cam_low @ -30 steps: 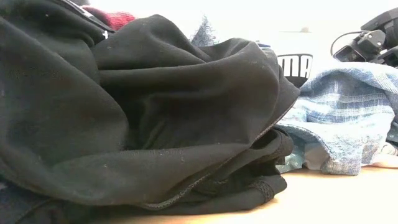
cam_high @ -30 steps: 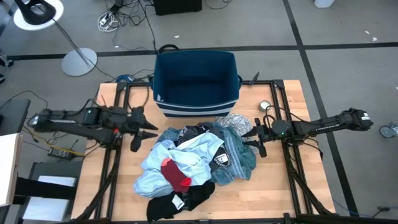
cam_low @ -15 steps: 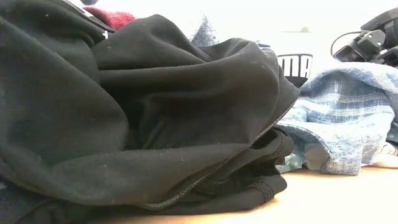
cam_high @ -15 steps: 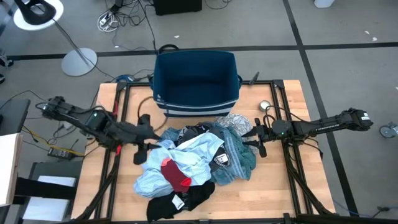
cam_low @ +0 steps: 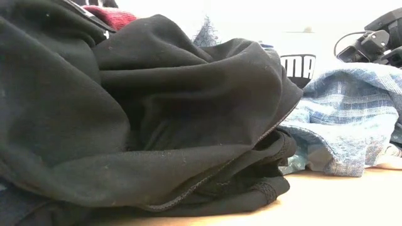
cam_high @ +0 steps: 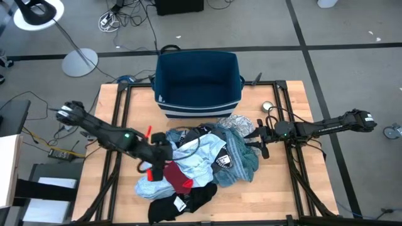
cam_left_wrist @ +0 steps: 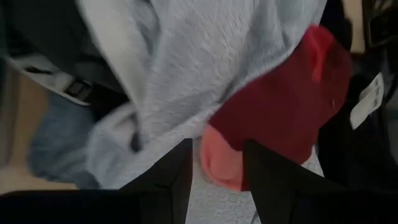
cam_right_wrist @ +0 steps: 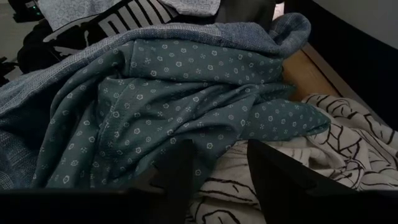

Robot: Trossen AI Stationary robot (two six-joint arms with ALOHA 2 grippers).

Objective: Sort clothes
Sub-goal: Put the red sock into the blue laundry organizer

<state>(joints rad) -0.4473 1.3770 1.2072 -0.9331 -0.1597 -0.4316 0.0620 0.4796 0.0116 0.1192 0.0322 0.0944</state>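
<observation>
The clothes (cam_high: 198, 163) lie heaped mid-table: a light blue shirt (cam_high: 195, 157), a small red piece (cam_high: 178, 176) on it, black pieces (cam_high: 182, 204) at the near edge, teal cloth (cam_high: 242, 157) on the right and white patterned cloth (cam_high: 237, 122) at the far side. My left gripper (cam_high: 157, 169) hangs open over the heap's left part, pointing steeply down. In the left wrist view its fingers stand on either side of one end of the red piece (cam_left_wrist: 280, 112). My right gripper (cam_high: 259, 143) waits open at the heap's right edge, facing the teal cloth (cam_right_wrist: 186, 93).
A dark blue bin (cam_high: 198, 81) stands at the table's far edge, behind the heap. Dark frame rails (cam_high: 119, 119) run along the table's left and right sides. A small round silver object (cam_high: 268, 107) lies at the far right. Bare wood (cam_high: 276, 194) shows at the near right.
My left gripper has swung from the table's left side toward the right and near edges, in over the heap. It has tipped from a downward slant to steeply downward and has stayed open. The clothes have not moved.
</observation>
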